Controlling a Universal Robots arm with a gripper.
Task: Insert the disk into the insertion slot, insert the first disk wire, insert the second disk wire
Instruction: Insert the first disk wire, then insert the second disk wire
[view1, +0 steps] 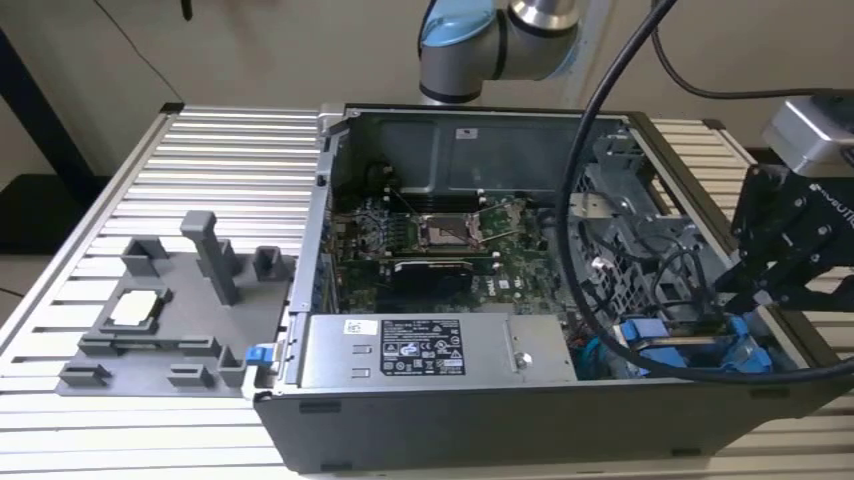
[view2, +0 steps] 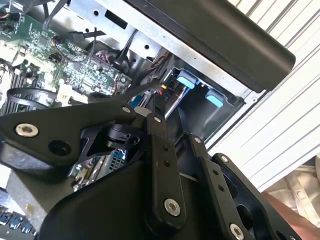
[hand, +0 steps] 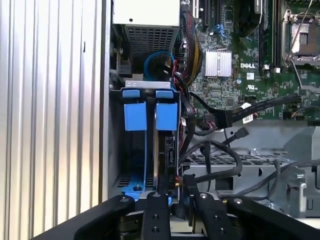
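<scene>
Open computer case (view1: 534, 425) seen from above. The disk (hand: 166, 117) sits in the slot (hand: 148, 84) beside another blue-framed drive (hand: 135, 117) — the gripper (hand: 180, 200), set narrow, pinches a dark wire plug (hand: 183, 184) just beside the disk's edge.

An open computer case (view1: 534, 420) and a grey fixture plate (view1: 187, 322) sit side by side on a ribbed metal table (view1: 227, 150).
</scene>
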